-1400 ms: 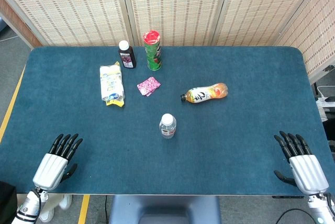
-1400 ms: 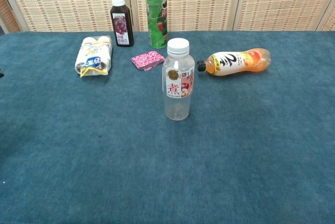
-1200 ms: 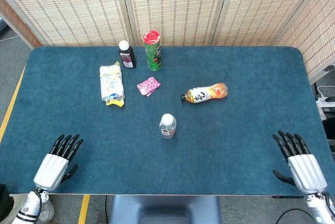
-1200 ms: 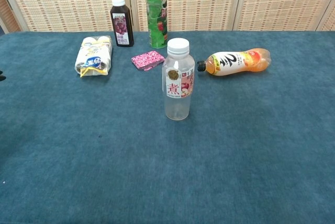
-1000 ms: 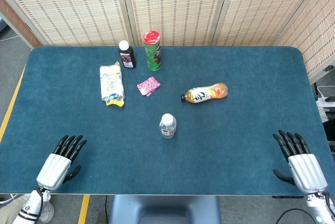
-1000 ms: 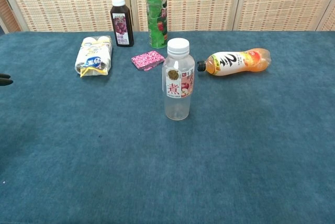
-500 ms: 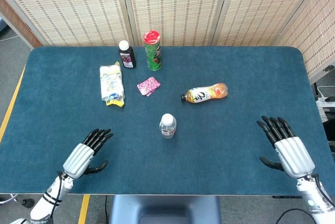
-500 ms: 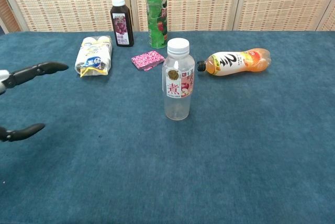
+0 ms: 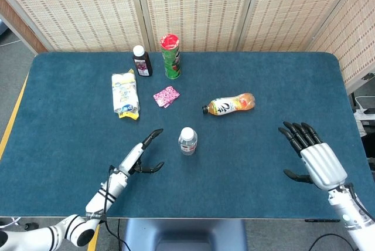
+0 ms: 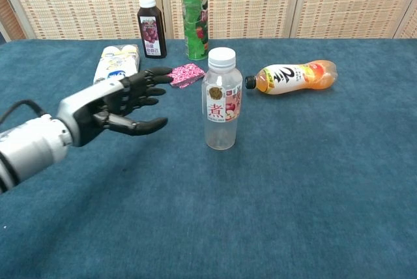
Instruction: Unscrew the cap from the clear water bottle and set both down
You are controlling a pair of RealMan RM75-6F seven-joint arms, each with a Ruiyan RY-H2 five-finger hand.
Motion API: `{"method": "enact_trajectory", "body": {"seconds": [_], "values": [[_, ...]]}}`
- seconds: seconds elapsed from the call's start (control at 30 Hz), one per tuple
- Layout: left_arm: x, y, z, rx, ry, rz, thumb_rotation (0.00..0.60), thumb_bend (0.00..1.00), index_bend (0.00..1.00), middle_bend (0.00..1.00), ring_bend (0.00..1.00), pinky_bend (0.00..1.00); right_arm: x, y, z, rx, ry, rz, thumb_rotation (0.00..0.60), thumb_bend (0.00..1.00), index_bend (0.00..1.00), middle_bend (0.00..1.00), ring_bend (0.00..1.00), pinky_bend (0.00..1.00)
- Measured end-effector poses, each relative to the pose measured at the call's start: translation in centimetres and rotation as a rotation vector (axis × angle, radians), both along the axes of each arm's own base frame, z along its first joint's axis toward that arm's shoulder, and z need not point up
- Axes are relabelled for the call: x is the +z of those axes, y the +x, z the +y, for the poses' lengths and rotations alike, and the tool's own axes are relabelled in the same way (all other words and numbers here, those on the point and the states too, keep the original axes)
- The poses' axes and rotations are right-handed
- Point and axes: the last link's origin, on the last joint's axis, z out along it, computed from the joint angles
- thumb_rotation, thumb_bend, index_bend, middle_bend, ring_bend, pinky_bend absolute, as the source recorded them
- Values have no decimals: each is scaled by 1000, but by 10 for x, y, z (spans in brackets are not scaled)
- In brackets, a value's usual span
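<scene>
The clear water bottle [image 9: 187,141] [image 10: 222,106] stands upright mid-table, its white cap [image 10: 221,57] screwed on and a red-and-white label around its body. My left hand [image 9: 140,154] [image 10: 124,103] hovers just left of the bottle with fingers spread and thumb apart, holding nothing and not touching it. My right hand [image 9: 312,157] floats open over the table's right side, well away from the bottle; only the head view shows it.
An orange drink bottle [image 9: 230,104] lies on its side behind the clear one. Further back stand a dark juice bottle [image 9: 141,61] and a green can [image 9: 171,56], with a pink packet [image 9: 166,96] and a wrapped white-yellow pack [image 9: 125,94] nearby.
My left hand has swept from the front-left table edge up and rightward to just beside the bottle. My right hand has drifted a little inward and forward. The bottle has not moved.
</scene>
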Motion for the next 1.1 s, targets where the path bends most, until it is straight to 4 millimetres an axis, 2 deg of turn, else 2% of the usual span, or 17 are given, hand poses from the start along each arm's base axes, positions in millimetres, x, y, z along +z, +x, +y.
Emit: {"method": "enact_trajectory", "body": {"seconds": [0.17,0.37,0.8,0.9,0.97,1.03,1.1], "values": [[-19,9,18,16,-24,1,600,331,0,0,0,30,8,-5,4,-10,16,-10,600,101,0,0,0,0],[-31,24,30,0,-19,-19,600,330,0,0,0,30,12,-10,6,-25,17,3,600,101,0,0,0,0],[-54,62,32,-69,-99,-45,600,330,11,15,0,18,15,-20,0,-62,22,11,600,102,0,0,0,0],[-58,67,36,-57,-89,-48,600,330,111,128,5,22,14,-22,-1,-68,28,11,600,102,0,0,0,0],[-61,69,39,-33,-81,-67,600,326,217,235,37,30,15,-23,-2,-71,28,10,600,102,0,0,0,0],[-63,71,41,-13,-73,-87,600,327,323,349,118,63,15,-24,-3,-73,28,10,600,102,0,0,0,0],[-63,72,42,-3,-66,-105,600,334,378,409,167,89,15,-25,-3,-74,29,11,600,102,0,0,0,0]]}}
